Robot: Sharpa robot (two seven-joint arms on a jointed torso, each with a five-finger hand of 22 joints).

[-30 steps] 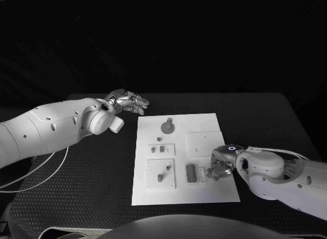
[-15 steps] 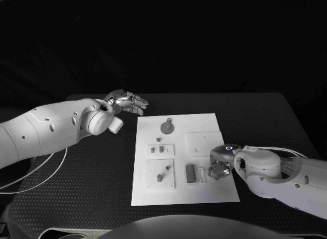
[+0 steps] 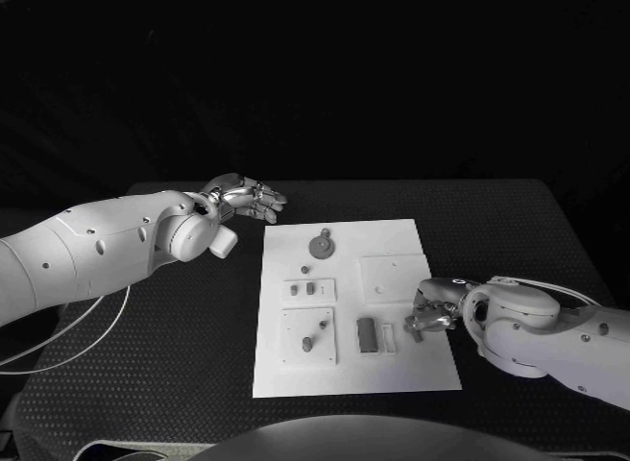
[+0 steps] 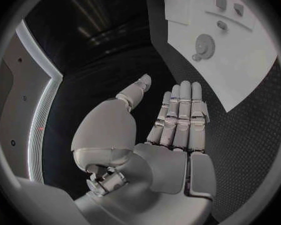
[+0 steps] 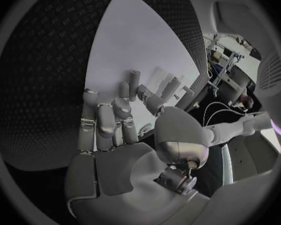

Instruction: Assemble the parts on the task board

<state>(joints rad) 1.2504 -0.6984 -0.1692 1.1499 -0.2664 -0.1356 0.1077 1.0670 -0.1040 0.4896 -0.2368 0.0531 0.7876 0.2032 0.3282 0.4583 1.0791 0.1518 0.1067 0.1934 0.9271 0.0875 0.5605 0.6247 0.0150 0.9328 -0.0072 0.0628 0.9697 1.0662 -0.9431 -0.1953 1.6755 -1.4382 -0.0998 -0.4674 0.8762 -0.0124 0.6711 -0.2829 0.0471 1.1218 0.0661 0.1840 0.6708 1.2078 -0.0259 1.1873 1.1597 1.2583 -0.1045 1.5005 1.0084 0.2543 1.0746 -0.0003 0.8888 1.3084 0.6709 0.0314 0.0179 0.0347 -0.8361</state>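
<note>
The white rectangular task board (image 3: 350, 317) lies mid-table. The right hand (image 3: 428, 312) rests over its right edge, fingers partly closed, holding a small grey part, just right of a dark upright block part (image 3: 367, 333). The left hand (image 3: 246, 198), fingers flat and empty, hovers off the board's far-left corner.

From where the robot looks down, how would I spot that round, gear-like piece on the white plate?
Find the white task board in the middle of the black table. Go to its far end, near the robot's open left hand. There lies the round grey part with a short stem pointing away from the robot; it is the one disc-shaped piece, while the parts nearer the robot sit in or beside square white plates.
</note>
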